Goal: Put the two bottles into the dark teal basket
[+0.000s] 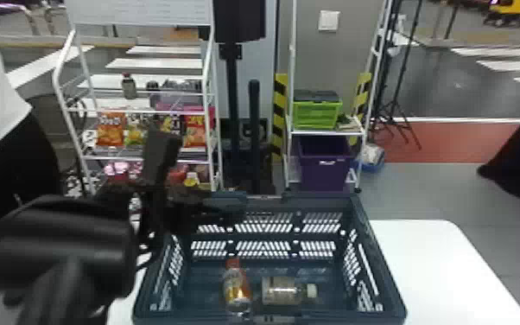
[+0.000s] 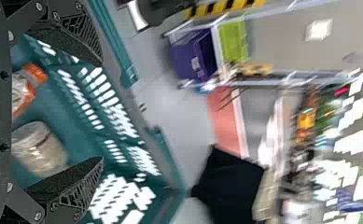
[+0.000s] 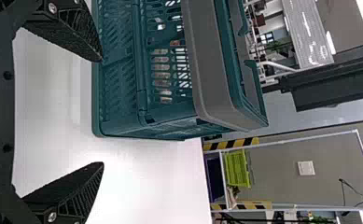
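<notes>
My left gripper [image 1: 201,173] is over the back left of the dark teal basket [image 1: 379,263], open with nothing between its fingers. Both bottles lie on the basket floor: the orange-capped bottle [image 1: 236,288] at the centre left, the clear bottle with a pale cap [image 1: 283,291] just right of it. In the left wrist view, the left gripper [image 2: 101,111] has its fingers wide apart, and the orange-capped bottle [image 2: 21,93] and clear bottle [image 2: 40,147] are partly hidden behind its body. My right gripper [image 3: 102,112] stands open outside the basket [image 3: 118,70], above the white table.
The white table [image 1: 436,259] extends right of the basket. Behind stand a rack of snack bags [image 1: 110,129] and another rack with a green crate [image 1: 316,114] and a purple bin [image 1: 325,166]. A dark post [image 1: 253,138] rises between them.
</notes>
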Robot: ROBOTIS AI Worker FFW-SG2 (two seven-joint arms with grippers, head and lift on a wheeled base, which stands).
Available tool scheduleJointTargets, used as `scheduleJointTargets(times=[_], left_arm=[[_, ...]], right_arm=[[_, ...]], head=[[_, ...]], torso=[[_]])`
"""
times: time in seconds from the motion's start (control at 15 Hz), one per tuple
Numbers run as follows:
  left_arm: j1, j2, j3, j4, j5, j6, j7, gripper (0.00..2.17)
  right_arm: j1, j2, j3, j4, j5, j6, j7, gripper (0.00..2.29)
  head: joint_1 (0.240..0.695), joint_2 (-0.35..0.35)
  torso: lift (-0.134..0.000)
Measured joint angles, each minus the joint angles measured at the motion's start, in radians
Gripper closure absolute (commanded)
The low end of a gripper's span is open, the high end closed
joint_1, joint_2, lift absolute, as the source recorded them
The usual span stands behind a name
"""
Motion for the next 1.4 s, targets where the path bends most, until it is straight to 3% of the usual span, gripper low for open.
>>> scheduleJointTargets(times=[0.2, 0.53, 0.67, 0.8, 1.0, 1.13, 1.27, 1.4], left_arm=[[0.191, 0.0, 0.12, -0.247, 0.159, 0.002, 0.089, 0.19], [0.536, 0.0, 0.302, -0.619, 0.363, 0.008, 0.151, 0.19], [0.716, 0.0, 0.365, -0.696, 0.447, -0.135, 0.167, 0.19], [0.886, 0.0, 0.387, -0.696, 0.481, -0.39, 0.165, 0.19], [1.114, 0.0, 0.383, -0.58, 0.493, -0.863, 0.186, 0.19], [1.201, 0.0, 0.362, -0.49, 0.496, -1.054, 0.207, 0.19], [1.26, 0.0, 0.33, -0.393, 0.479, -1.24, 0.246, 0.19], [1.293, 0.0, 0.271, -0.28, 0.415, -1.444, 0.326, 0.19]], right_arm=[[0.023, 0.0, 0.001, -0.042, 0.001, -0.042, 0.001, 0.1], [0.066, 0.0, 0.024, -0.094, 0.004, -0.139, 0.004, 0.1], [0.084, 0.0, 0.036, -0.115, 0.005, -0.174, 0.004, 0.1], [0.099, 0.0, 0.049, -0.126, 0.007, -0.218, 0.004, 0.1], [0.12, 0.0, 0.067, -0.121, 0.015, -0.297, 0.005, 0.1], [0.123, 0.0, 0.076, -0.114, 0.028, -0.32, 0.004, 0.1], [0.12, 0.0, 0.079, -0.105, 0.035, -0.324, 0.004, 0.1], [0.117, 0.0, 0.08, -0.088, 0.038, -0.329, 0.004, 0.1]], head=[[0.499, 0.0], [0.499, 0.0], [0.499, 0.0], [0.499, 0.0], [0.499, 0.0], [0.499, 0.0], [0.499, 0.0], [0.499, 0.0]], torso=[[0.0], [0.0], [0.0], [0.0], [0.0], [0.0], [0.0], [0.0]])
